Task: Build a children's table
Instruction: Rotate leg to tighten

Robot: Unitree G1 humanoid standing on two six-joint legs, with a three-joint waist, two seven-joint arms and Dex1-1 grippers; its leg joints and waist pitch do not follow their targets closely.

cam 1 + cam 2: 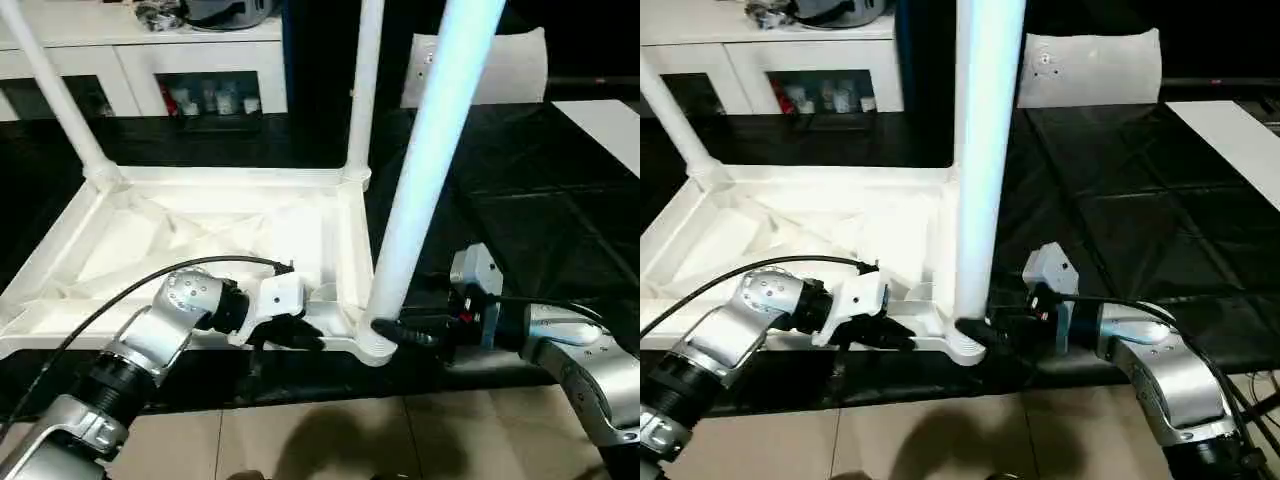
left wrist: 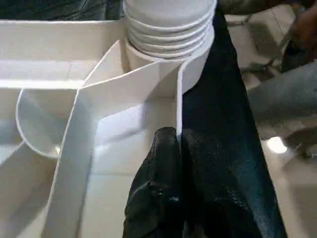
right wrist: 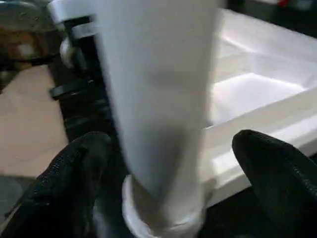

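Observation:
The children's table lies upside down, its white ribbed tabletop [image 1: 230, 177] on the black work table. Three white legs stand upright in corner sockets: far left [image 1: 60, 95], far right [image 1: 362, 90] and near right [image 1: 430, 160]. My left gripper [image 1: 297, 337] is shut on the tabletop's thin near rim wall [image 2: 179, 106], close to the near-right socket [image 2: 168, 29]. At the base of the near-right leg [image 3: 158, 99], my right gripper [image 1: 400, 330] stands open. One finger [image 3: 74, 168] lies on one side of the leg and the other finger [image 3: 272, 168] on the opposite side.
A white cabinet with glass doors [image 1: 200, 70] stands behind the black work table [image 1: 520, 220]. A white panel [image 1: 480, 65] leans at the back right and a white sheet [image 1: 610, 125] lies at the far right. Tiled floor [image 1: 320, 440] shows below the table's front edge.

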